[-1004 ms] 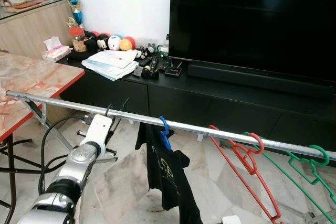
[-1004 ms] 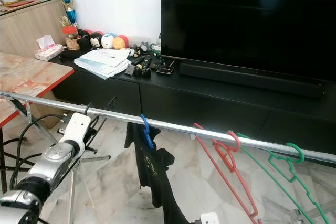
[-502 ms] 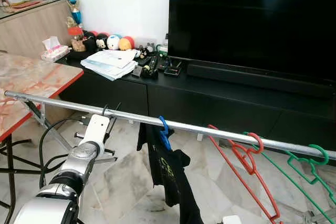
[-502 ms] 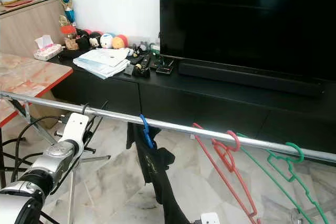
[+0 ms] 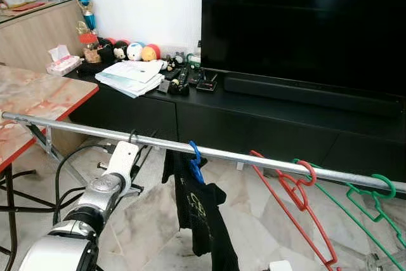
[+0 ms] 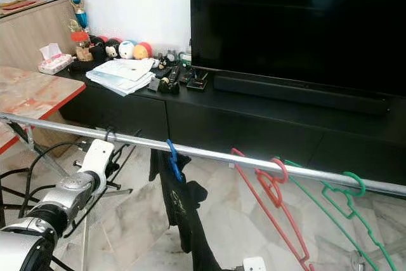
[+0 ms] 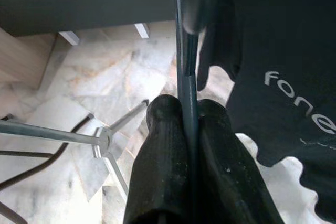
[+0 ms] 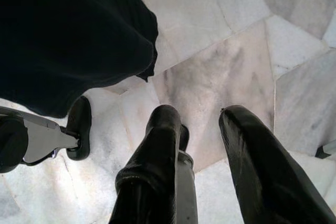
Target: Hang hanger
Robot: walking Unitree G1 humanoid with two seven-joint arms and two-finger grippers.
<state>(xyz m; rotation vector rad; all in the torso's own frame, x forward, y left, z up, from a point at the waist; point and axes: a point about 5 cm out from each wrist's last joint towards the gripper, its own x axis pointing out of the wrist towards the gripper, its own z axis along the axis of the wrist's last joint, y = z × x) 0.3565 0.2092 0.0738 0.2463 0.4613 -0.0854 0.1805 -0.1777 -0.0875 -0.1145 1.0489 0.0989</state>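
1. Three hangers sit on the metal rail (image 5: 254, 157) that runs across the room: a blue hanger (image 5: 196, 160) carrying a black T-shirt (image 5: 200, 211), then a red hanger (image 5: 298, 195), then a green hanger (image 5: 374, 198) furthest to the right.
2. Up by the rail, to the left of the T-shirt, the left gripper (image 5: 141, 136) is raised on its silver arm; a cable loops beneath that arm.
3. From the left wrist view, the jaws of the left gripper (image 7: 190, 116) are pressed together on a black hanger (image 7: 187, 85), pinching its thin bar between the two black fingers (image 7: 165, 156), with the T-shirt's white lettering just beside.
4. Low down over the marble floor (image 8: 220, 72), the right gripper (image 8: 202, 116) hangs with its jaws spread and nothing between them; a dark fold of the T-shirt (image 8: 68, 35) lies near it.
5. Behind the rail stands a black TV cabinet (image 5: 254, 115) with a large television (image 5: 304, 23) on it, a soundbar below the screen, remote controls, and a stack of papers (image 5: 130, 77).
6. Round plush toys (image 5: 130, 51), a trophy and a tissue box (image 5: 62, 60) sit at the cabinet's left end.
7. On the far left is a marble-patterned tabletop (image 5: 38, 103) with a red edge.
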